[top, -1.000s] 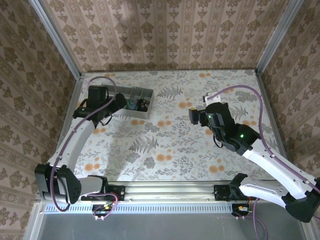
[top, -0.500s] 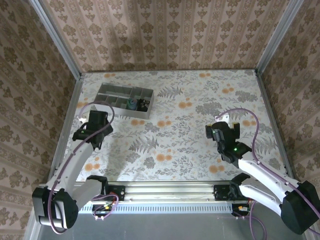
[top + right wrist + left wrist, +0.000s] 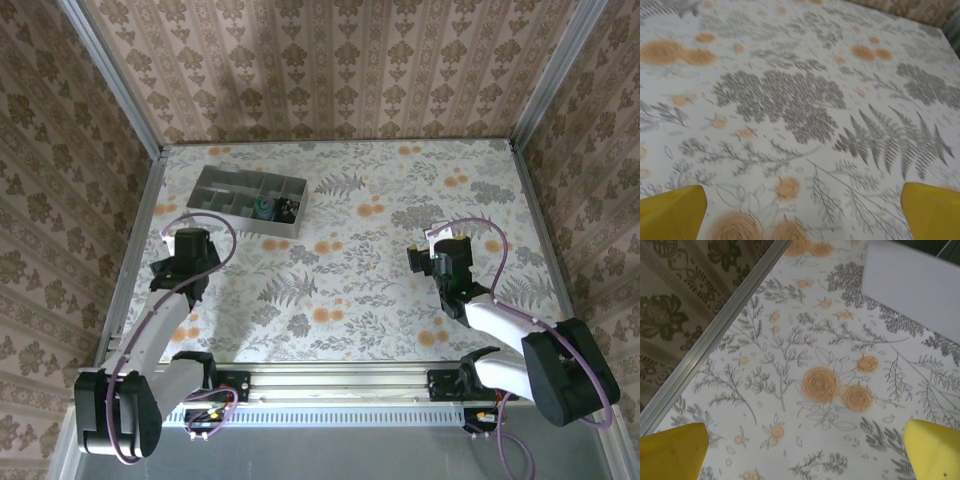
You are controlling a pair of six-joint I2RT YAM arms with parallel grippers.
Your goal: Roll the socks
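The socks (image 3: 270, 209) sit as a dark, bunched lump in the near-right compartments of the tray (image 3: 222, 186), at the far left of the table (image 3: 380, 290). Whether they are rolled is too small to tell. The left claw (image 3: 805, 445) and right claw (image 3: 802, 205) both hang over bare table, spread wide and holding nothing, well apart from the tray. The risk is in reaching in: a finger could catch a divider and shove the tray, or pinch only one sock.

arms (image 3: 150, 335): white links, black joints | cables (image 3: 503, 245): purple (looped) | hands (image 3: 800, 450): yellow fingertips (image 3: 670, 450)
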